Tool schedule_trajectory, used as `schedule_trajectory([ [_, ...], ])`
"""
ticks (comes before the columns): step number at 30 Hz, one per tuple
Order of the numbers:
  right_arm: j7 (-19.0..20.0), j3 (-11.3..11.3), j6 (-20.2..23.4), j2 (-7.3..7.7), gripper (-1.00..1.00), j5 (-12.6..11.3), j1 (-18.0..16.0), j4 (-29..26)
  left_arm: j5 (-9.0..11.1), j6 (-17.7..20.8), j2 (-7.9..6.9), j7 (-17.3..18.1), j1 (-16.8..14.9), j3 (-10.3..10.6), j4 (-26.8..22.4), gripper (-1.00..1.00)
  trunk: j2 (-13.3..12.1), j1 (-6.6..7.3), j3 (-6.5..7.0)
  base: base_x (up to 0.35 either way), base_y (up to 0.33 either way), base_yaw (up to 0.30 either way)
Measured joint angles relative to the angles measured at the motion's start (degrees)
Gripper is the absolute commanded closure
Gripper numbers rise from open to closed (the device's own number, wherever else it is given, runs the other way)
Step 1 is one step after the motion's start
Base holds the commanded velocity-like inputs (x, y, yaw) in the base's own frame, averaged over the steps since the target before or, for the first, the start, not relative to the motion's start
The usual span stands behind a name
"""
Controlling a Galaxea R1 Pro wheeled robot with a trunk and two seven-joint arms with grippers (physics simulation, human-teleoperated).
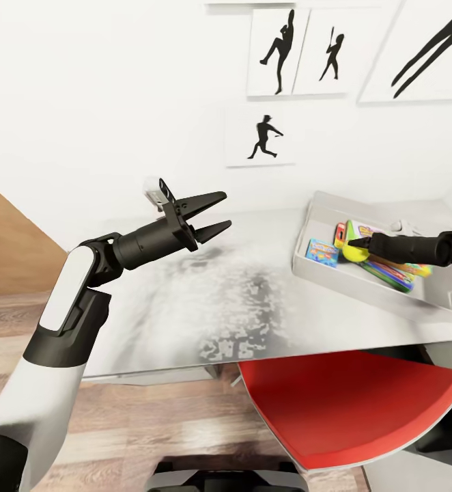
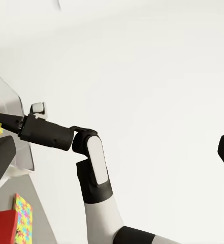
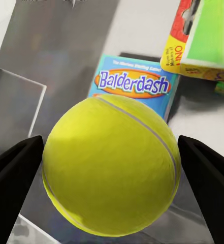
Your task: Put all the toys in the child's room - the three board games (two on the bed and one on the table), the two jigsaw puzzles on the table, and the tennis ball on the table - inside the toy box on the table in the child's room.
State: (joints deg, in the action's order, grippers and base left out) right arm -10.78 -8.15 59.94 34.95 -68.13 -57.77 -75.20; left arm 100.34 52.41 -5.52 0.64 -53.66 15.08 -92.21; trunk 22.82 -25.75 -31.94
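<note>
The tennis ball [image 1: 355, 253] hangs just above the toy box [image 1: 306, 229] at the table's [image 1: 219, 301] right end, with my right gripper [image 1: 352, 244] shut on it. In the right wrist view the ball [image 3: 112, 165] sits between both fingers [image 3: 15, 175], over the blue Balderdash box [image 3: 132, 81] and a yellow, green and red box [image 3: 203, 35]. Both board games [image 1: 321, 251] lie inside the bin with other colourful flat things [image 1: 390, 273]. My left gripper [image 1: 211, 215] is open and empty above the table's middle. A jigsaw puzzle [image 2: 23, 218] shows low in the left wrist view.
A red chair [image 1: 349, 403] is tucked under the table's front edge at the right. A small white camera is mounted on my left gripper's wrist. Baseball silhouette pictures [image 1: 260, 137] hang above. Wood floor [image 1: 7, 321] lies to the left.
</note>
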Motion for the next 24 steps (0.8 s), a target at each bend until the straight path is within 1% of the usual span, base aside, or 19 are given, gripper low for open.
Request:
schedule_trajectory([
  [8,0.02,-0.01,0.0,0.02,1.0,-0.1,0.01,0.0,0.0,0.0,0.0,0.0,0.0,-0.01,-0.01,-1.0,0.0,0.0,0.0,0.0,0.0,-0.122],
  [24,0.03,-0.51,0.0,-0.5,1.0,-0.13,0.07,0.0,0.0,0.0,-0.01,0.0,0.01,0.0,0.0,-1.0,0.0,0.0,0.0,0.0,0.0,-0.021],
])
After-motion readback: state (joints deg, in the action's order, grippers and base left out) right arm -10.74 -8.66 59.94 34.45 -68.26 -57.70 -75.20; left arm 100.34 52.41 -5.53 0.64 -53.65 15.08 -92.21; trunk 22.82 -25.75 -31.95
